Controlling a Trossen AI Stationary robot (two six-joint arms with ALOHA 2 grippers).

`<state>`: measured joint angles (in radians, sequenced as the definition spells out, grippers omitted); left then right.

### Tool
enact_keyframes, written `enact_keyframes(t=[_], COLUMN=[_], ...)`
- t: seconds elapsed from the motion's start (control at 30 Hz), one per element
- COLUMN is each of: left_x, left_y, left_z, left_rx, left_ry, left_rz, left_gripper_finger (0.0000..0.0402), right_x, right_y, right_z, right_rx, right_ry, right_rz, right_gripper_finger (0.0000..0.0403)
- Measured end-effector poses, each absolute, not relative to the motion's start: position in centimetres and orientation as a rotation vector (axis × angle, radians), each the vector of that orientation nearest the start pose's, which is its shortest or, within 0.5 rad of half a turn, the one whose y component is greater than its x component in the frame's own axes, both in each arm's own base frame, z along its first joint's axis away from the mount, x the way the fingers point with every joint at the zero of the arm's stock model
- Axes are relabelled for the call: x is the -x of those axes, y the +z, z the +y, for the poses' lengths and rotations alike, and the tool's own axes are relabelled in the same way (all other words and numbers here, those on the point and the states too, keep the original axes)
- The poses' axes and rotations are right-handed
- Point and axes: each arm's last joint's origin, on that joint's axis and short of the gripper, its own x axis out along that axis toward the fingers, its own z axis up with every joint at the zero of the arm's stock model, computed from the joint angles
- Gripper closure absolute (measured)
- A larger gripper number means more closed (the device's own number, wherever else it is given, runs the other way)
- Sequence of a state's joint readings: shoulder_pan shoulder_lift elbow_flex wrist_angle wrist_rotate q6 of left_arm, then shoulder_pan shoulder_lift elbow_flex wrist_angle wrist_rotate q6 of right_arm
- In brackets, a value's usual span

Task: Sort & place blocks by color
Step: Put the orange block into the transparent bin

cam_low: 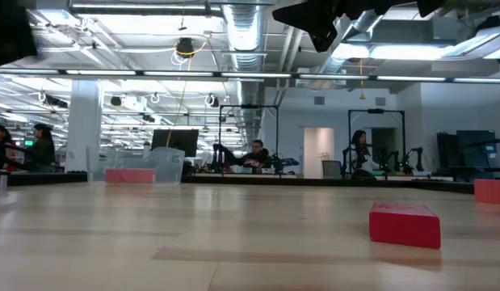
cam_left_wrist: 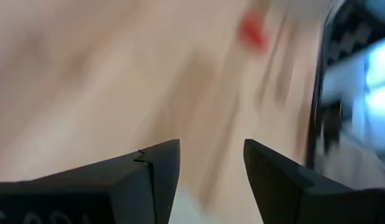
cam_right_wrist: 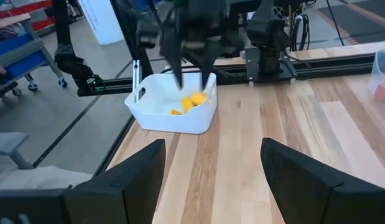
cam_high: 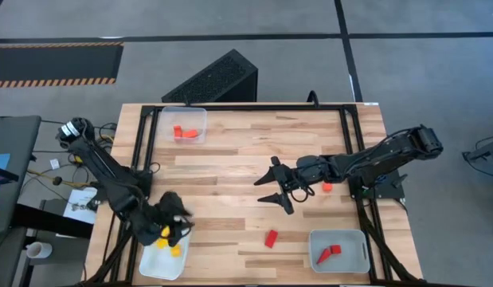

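**Left hand over yellow tray, right hand at mid-surface**

Hidden/unclear: the left wrist view is smeared; only a red blob shows past the fingers. From above, the left hand covers part of the yellow tray, so the count of yellow blocks inside cannot be told.

Left hand: above that tray's far edge, fingers apart with a modest gap, nothing between them.

Right hand: well toward the surface centre from that tray, spread wide, empty, pointing at the tray.

A loose red block lies between the yellow tray and the red tray; an orange block sits beside the right arm.
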<state>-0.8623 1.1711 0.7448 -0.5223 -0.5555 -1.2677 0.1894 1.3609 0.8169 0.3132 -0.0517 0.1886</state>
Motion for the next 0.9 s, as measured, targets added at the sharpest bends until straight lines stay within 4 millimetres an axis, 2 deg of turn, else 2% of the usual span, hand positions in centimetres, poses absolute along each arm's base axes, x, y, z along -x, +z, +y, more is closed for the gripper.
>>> enact_keyframes(t=[0.1, 0.17, 0.3, 0.43, 0.53, 0.7, 0.9], left_x=[-15.9, -16.4, -17.9, -20.0, -21.1, -21.6, -21.9], left_y=[24.2, 25.3, 27.3, 26.8, 25.6, 24.7, 24.7], left_z=[-15.2, -15.0, -13.7, -11.5, -9.6, -6.9, -5.1], left_rx=[0.352, 0.204, 0.075, 0.078, 0.088, 0.042, -0.020], left_ry=[0.197, 0.169, 0.082, -0.153, -0.288, -0.259, -0.192], left_rz=[0.510, 0.419, 0.296, 0.178, 0.054, -0.126, -0.189], left_gripper_finger=[0.0243, 0.0244, 0.0244, 0.0244, 0.0245, 0.0245, 0.0245], right_x=[-29.4, -29.3, -29.3, -29.3, -29.3, -29.3, -29.1], right_y=[26.3, 26.2, 26.0, 25.9, 25.9, 25.8, 25.1], right_z=[5.9, 6.0, 5.8, 5.7, 5.6, 5.5, 5.4], right_rx=[-0.189, -0.188, -0.215, -0.212, -0.214, -0.235, -0.298], right_ry=[0.218, 0.210, 0.163, 0.122, 0.080, 0.071, 0.034], right_rz=[0.264, 0.274, 0.291, 0.293, 0.290, 0.298, 0.369], right_gripper_finger=[0.0117, 0.0117, 0.0117, 0.0117, 0.0117, 0.0117, 0.0117])
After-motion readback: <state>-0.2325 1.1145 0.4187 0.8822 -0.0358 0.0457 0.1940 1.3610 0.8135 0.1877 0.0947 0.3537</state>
